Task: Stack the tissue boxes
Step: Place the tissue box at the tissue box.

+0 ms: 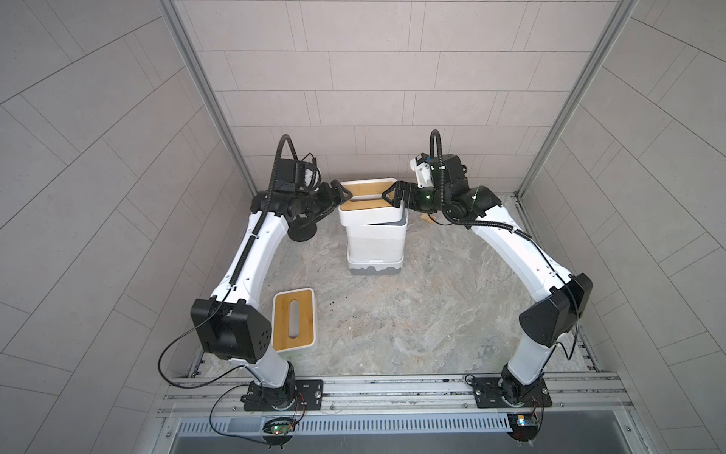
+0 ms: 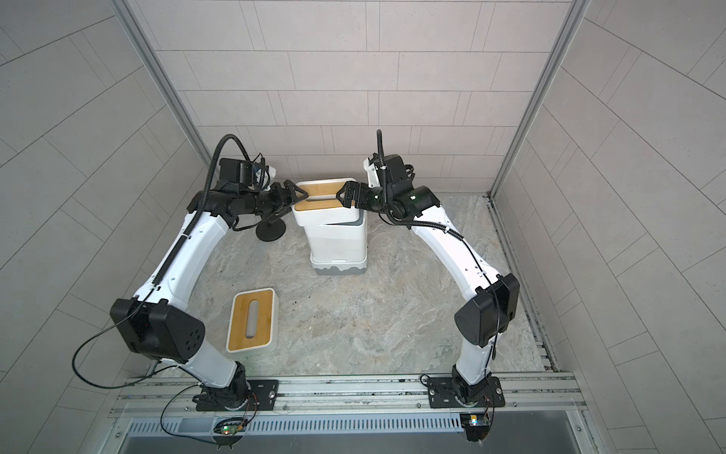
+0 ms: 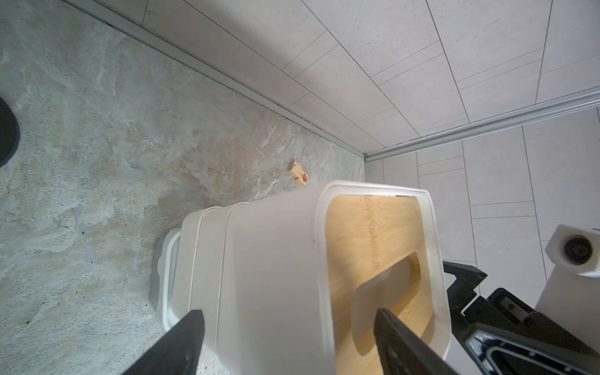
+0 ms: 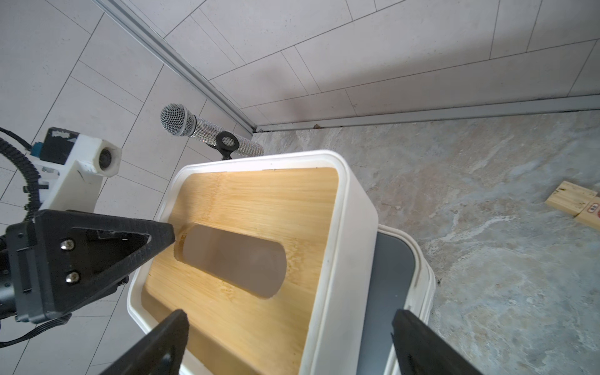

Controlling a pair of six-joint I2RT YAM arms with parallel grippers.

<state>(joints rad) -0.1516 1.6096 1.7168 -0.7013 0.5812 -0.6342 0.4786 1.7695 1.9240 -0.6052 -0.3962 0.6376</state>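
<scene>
The left gripper [image 1: 345, 195] has its black, wedge-shaped fingers spread wide across one short end of the top tissue box [image 1: 365, 216]. One finger lies over the lid with its tip at the end of the oval slot. The other is lower, beside the wall, with a gap showing in the left wrist view. The right gripper [image 1: 387, 198] faces it at the opposite end. Its jaws are also spread wide, one over the lid and one out past the wall, clear of it. The box between them is smooth white plastic with rounded corners and a grained bamboo lid set inside a raised rim. It sits askew on the stack [image 1: 375, 243], leaving a strip of the matte grey lid [image 4: 389, 276] below it bare. The bottom box [image 1: 375, 270] has a wavy grey base. The stack stands near the far edge of the stone-patterned worktop [image 1: 432, 314], about midway along. Another bamboo-topped box [image 1: 283, 326] lies flat near the front left corner. A small wooden block [image 4: 574, 203] lies toward the far right corner. A glittery microphone [image 4: 207, 130] sits on a black stand at the far left.
</scene>
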